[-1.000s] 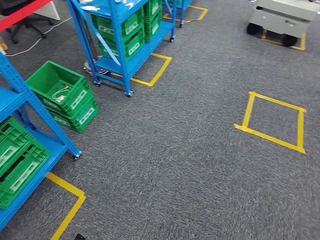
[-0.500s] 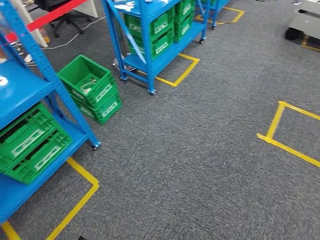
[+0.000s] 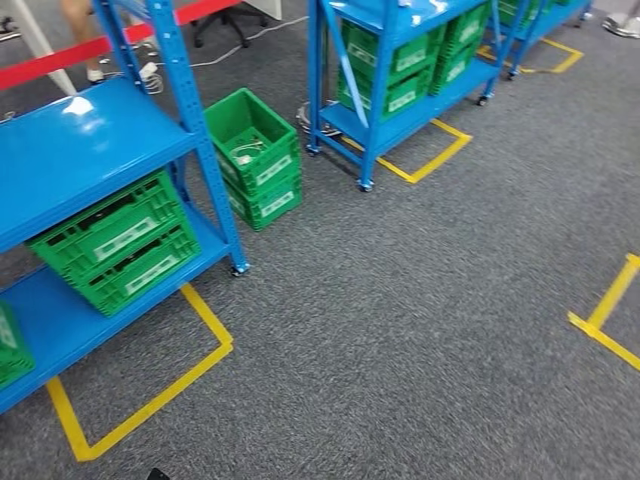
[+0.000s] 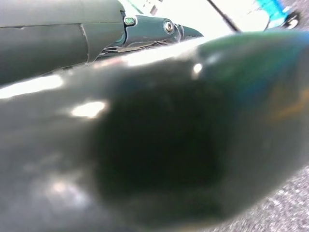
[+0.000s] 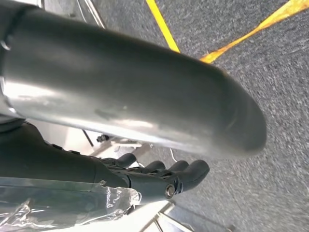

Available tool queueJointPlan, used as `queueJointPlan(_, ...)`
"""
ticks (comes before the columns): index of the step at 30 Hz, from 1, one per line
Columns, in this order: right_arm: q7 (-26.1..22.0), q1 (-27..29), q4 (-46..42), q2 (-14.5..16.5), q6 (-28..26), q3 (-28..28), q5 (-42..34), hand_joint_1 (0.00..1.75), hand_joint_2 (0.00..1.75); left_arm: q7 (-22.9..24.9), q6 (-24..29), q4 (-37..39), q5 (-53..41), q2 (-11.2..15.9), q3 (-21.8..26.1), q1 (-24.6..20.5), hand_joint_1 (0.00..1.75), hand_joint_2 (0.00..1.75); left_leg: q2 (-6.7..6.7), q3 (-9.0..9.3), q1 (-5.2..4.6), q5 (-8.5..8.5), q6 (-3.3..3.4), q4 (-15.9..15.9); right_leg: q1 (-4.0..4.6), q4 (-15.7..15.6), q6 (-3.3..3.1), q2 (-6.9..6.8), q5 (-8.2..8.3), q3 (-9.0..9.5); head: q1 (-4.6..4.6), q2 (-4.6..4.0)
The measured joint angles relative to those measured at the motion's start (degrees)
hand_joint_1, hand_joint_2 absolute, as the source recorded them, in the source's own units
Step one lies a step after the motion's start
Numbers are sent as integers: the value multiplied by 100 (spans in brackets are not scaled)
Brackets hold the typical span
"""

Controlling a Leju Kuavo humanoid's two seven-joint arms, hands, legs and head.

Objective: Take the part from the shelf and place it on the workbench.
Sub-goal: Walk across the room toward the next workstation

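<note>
Grey, short-pile carpet covers the floor, crossed by flat yellow tape outlines. Nearest, at the left of the head view, stands a blue metal shelf with perforated uprights, smooth painted decks and small castors; its lower deck carries 2 stacked green plastic crates with ribbed, slotted walls and white labels. A second blue shelf farther back holds similar crates. Between the 2 shelves, 2 stacked open green crates rest on the carpet, the upper holding small pale items too small to identify. The part to be fetched cannot be identified.

Right hand: dark fingers extended side by side, holding nothing, beside crinkled clear film. Left hand: dark, glossy, partly hidden; state cannot be determined.
</note>
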Motion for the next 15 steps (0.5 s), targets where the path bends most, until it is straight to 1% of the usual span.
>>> queueJointPlan(1,4,4,1,0,0,-1,-2,0,0,0,-3,0,0,-2,1,9,0,0,-83,-3,2,5,-1,2,-2,141,-1,16,3,-81,2,0)
queueJointPlan(2,6,4,0,-1,0,-1,-3,0,0,0,-5,0,0,-4,1,19,0,0,-168,-1,7,11,-9,3,-7,48,-3,28,125,-53,2,0)
queueJointPlan(3,7,3,0,-1,0,-1,-4,0,0,1,-7,0,0,-7,2,25,0,0,-254,2,15,18,-21,5,-16,-248,-7,61,327,73,2,0)
queueJointPlan(4,7,2,0,-1,0,-1,-5,0,0,1,-8,0,0,-7,2,26,0,0,-340,1,24,27,-44,7,-38,-661,-6,185,544,259,4,0)
queueJointPlan(5,7,2,0,-1,0,0,-6,0,0,4,-8,0,0,-5,3,21,0,0,-422,-13,20,33,-73,25,-66,-1058,-8,333,694,431,6,0)
queueJointPlan(6,8,0,1,0,0,1,-5,0,0,8,-8,0,-1,-4,3,14,0,0,-500,-34,19,46,-109,32,-87,-1333,-18,460,779,547,4,0)
queueJointPlan(7,8,-1,1,0,0,2,-5,0,0,15,-8,0,-1,-1,4,13,0,0,-567,-58,17,62,-148,34,-98,-1474,-35,547,798,603,4,0)
queueJointPlan(8,8,-2,1,0,0,3,-5,0,0,22,-9,0,-2,1,5,18,0,0,-634,-84,20,83,-189,31,-92,-1500,-68,528,788,618,2,0)
queueJointPlan(9,9,-5,1,0,-1,3,-7,0,0,29,-8,0,-5,4,7,34,0,0,-695,-103,33,109,-226,14,-88,-1492,-110,459,802,621,1,0)
queueJointPlan(10,10,-11,0,-2,-1,1,-11,0,0,35,-8,0,-9,2,9,53,0,0,-647,-127,34,99,-256,32,-86,-1495,-152,389,819,629,-3,0)
queueJointPlan(11,12,-13,-1,-4,-2,-1,-15,0,0,39,-7,0,-16,-1,10,67,0,0,-524,-180,29,28,-281,126,-87,-1505,-194,318,838,636,-22,0)
queueJointPlan(12,14,-11,-1,-6,-2,-3,-19,0,0,41,-6,0,-26,-4,11,67,0,0,-357,-278,22,-111,-298,331,-88,-1516,-228,240,855,629,-44,0)
queueJointPlan(13,15,-7,-1,-8,-2,-4,-21,0,0,42,-5,0,-36,-9,10,57,0,0,-168,-410,14,-293,-310,619,-75,-1518,-248,167,862,624,-66,0)
queueJointPlan(14,15,0,0,-9,-2,-5,-22,0,0,44,-5,0,-45,-9,10,42,0,0,-63,-593,14,-504,-322,1021,-62,-1519,-263,81,862,615,-82,0)
queueJointPlan(15,15,5,1,-9,-2,-5,-22,0,0,45,-4,0,-51,-9,10,30,0,0,-21,-758,16,-661,-329,1389,-51,-1518,-270,-10,861,606,-85,0)
